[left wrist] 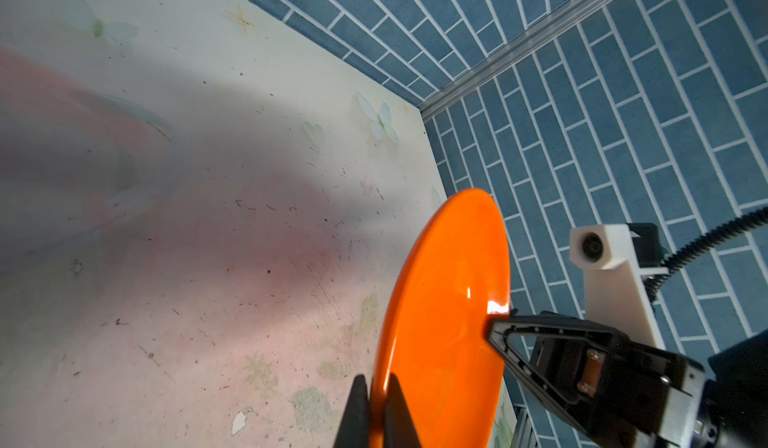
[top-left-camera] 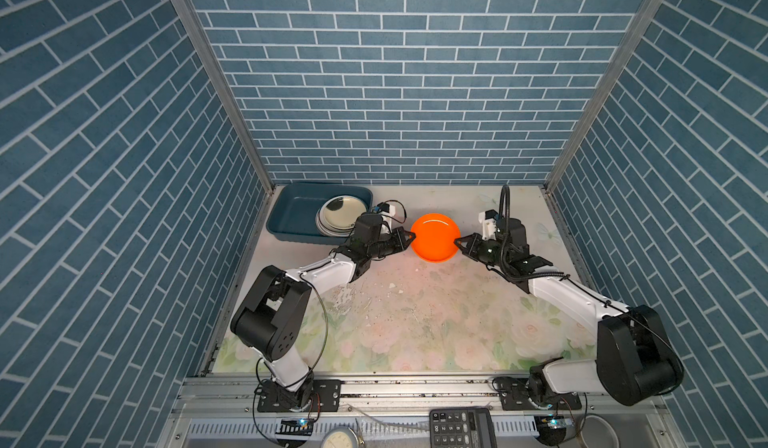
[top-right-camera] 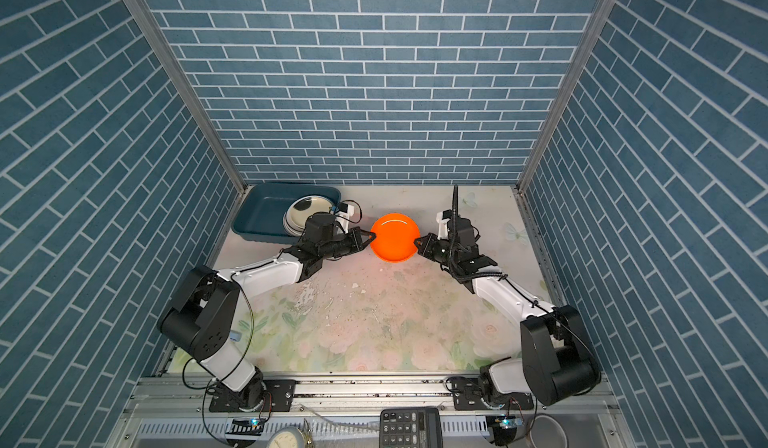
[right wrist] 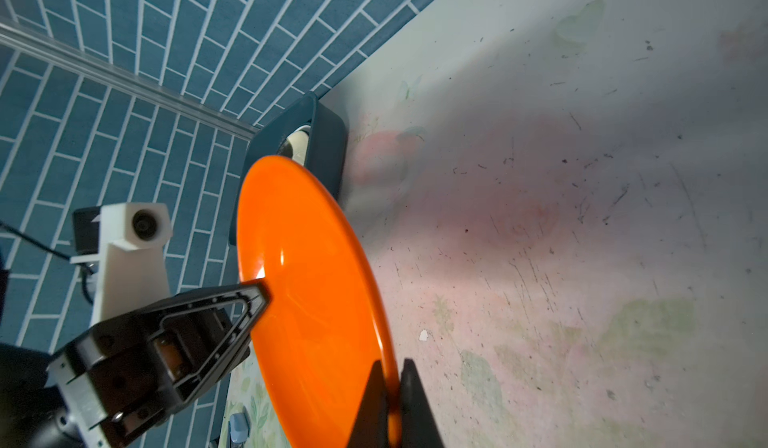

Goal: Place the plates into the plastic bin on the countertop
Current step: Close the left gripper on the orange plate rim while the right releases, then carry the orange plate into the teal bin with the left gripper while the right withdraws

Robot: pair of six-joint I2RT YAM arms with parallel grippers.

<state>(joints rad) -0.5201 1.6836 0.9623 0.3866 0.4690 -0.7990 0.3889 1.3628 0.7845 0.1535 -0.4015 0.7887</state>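
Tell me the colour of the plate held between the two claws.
Plain glossy orange, no pattern. The plate shows best in a top view.

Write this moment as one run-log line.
left tool: shut on orange plate rim | right tool: shut on opposite rim | orange plate: held above countertop, beside plastic bin | plastic bin: plates stacked inside

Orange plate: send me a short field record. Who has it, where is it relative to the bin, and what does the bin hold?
orange plate: roughly level between the two arms, right of the plastic bin, apparently lifted clear of the countertop
left gripper: shut on the plate's left rim
right gripper: shut on the opposite rim
bin position: back left corner of the countertop
bin contents: stack of pale plates at its right end, count unclear
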